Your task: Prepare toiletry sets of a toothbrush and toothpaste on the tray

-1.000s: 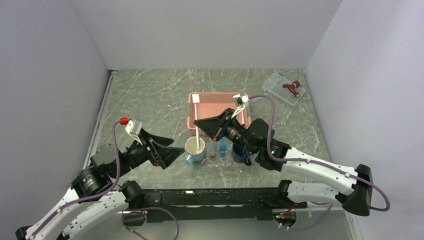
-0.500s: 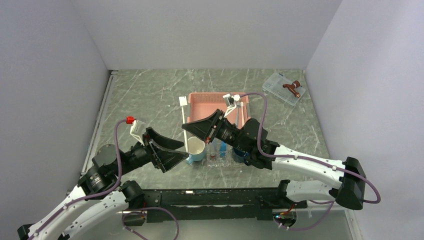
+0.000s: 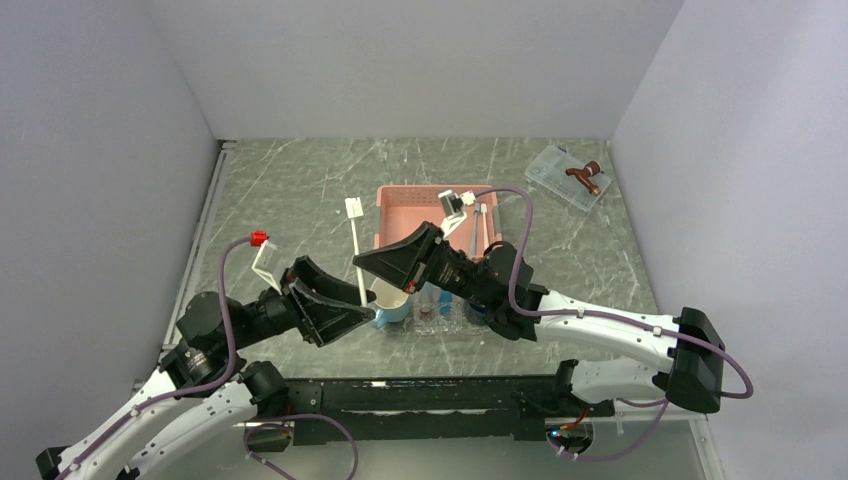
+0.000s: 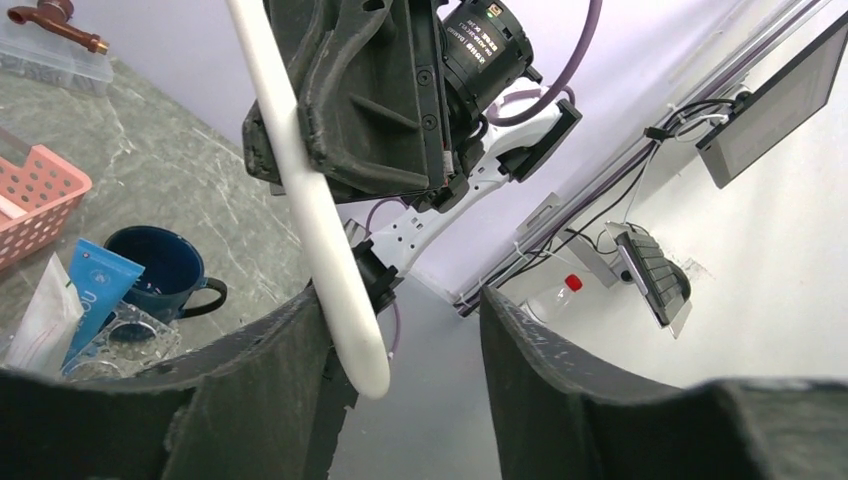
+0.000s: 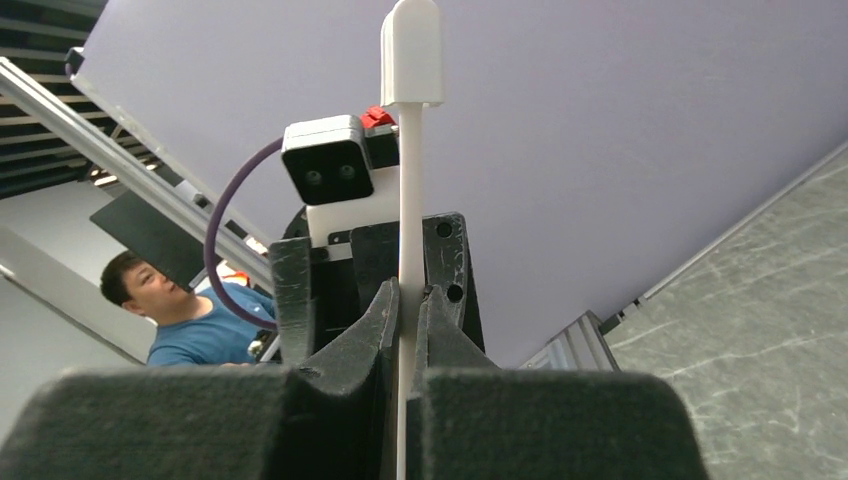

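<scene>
The right gripper [image 5: 408, 300] has its jaws pinched tight on the toothbrush [image 5: 410, 180], holding it upright in the air above the bench beside the pale mug [image 3: 392, 300]. Its free lower end hangs between the left gripper's [image 4: 405, 310] half-open, empty jaws, apparently for a handover. The brush is slim and plain white, with a small blocky head uppermost. A blue toothpaste [image 4: 95, 290] tube appears to stand in a clear holder beside the dark blue mug.

We see white shells with black joints on the left arm [image 3: 172, 405] and right arm [image 3: 610, 326]. A purple cable [image 5: 214, 243] joins the white wrist camera [image 5: 328, 166] at 9 o'clock.
</scene>
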You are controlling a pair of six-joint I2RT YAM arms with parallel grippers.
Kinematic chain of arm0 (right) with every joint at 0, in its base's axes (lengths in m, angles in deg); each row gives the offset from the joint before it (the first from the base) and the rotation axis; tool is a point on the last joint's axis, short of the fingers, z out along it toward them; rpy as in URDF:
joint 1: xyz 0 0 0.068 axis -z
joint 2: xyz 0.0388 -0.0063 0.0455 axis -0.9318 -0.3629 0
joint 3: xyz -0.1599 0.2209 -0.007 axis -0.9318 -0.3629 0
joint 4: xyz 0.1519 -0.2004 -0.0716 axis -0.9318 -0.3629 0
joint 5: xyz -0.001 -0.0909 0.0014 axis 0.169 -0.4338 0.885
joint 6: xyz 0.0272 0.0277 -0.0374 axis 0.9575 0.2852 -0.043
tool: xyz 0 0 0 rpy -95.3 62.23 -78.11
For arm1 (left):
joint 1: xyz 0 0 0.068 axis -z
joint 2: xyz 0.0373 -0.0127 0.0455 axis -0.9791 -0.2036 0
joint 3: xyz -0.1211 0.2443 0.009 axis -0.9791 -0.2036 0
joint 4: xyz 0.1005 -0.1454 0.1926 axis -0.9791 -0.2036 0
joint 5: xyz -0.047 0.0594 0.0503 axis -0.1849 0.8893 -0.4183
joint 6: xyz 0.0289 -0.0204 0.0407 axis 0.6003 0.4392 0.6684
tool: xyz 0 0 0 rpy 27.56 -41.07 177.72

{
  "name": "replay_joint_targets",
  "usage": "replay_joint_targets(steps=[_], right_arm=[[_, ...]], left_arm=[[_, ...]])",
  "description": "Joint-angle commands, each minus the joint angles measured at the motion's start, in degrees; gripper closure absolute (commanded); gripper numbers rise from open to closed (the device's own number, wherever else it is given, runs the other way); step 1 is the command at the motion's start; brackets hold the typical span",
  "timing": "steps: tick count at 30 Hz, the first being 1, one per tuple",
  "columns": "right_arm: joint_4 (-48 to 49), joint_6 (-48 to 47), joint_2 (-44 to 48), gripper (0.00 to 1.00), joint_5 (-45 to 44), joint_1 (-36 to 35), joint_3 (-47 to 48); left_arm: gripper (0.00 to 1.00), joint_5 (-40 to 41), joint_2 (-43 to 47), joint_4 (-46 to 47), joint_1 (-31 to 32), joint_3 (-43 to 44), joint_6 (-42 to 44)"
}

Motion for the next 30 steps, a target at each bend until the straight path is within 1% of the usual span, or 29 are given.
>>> replay_joint_targets(steps=[1, 4, 6, 8, 11, 12, 16, 17, 19, 22, 25, 30], right_arm=[[6.43, -0.77, 1.46, 1.00, -0.87, -0.56, -1.17], [6.28, -1.37, 1.98, 1.00, -1.17, -0.84, -1.41], [6.13, -1.96, 2.26, 1.00, -1.54, -1.26, -1.57], [5.67, -2.47, 2.82, 1.00, -2.24, -1.58, -1.96], [5.54, -2.86, 3.49, 1.00, -2.83, -1.88, -2.60], [5.27, -2.94, 3.65, 1.00, -2.92, -1.94, -2.71], [2.41, -3.46, 4.79, 0.99, -2.80, -2.03, -2.85], [1.02, -4.00, 5.19, 0.90, -2.71, -2.05, -2.67], [-1.91, -5.44, 6.18, 0.76, -2.69, -2.09, -2.48], [-7.14, -8.25, 7.88, 0.62, -2.63, -2.05, -2.11], [-14.45, -12.24, 9.97, 0.57, -1.99, -2.09, -0.81], [-29.57, -19.96, 13.62, 0.55, 0.63, -1.93, 2.76]], left_arm=[[0.45, -2.13, -0.49, 3.89, -0.15, -0.12, -0.62], [0.54, -2.21, -0.73, 3.99, -0.16, -0.12, -0.62], [0.63, -2.24, -1.08, 3.95, -0.23, -0.05, -0.55], [0.76, -2.17, -1.36, 3.32, -0.23, 0.28, -0.31], [0.98, -1.66, -1.76, 2.21, -0.21, 0.66, -0.31], [1.00, -1.50, -1.72, 2.02, -0.22, 0.67, -0.41], [1.00, -0.66, -0.95, 0.99, -0.19, 0.84, -0.04], [1.00, -0.35, -0.74, 0.51, -0.15, 0.85, 0.18], [1.00, -0.08, -0.28, 0.00, -0.20, 0.78, 0.67], [1.00, -0.77, 0.07, -1.82, -0.17, 0.74, 1.50], [1.00, -2.38, 0.01, -3.92, -0.23, 1.46, 3.09], [1.00, -5.18, 0.44, -10.69, -0.22, 3.62, 7.56]])
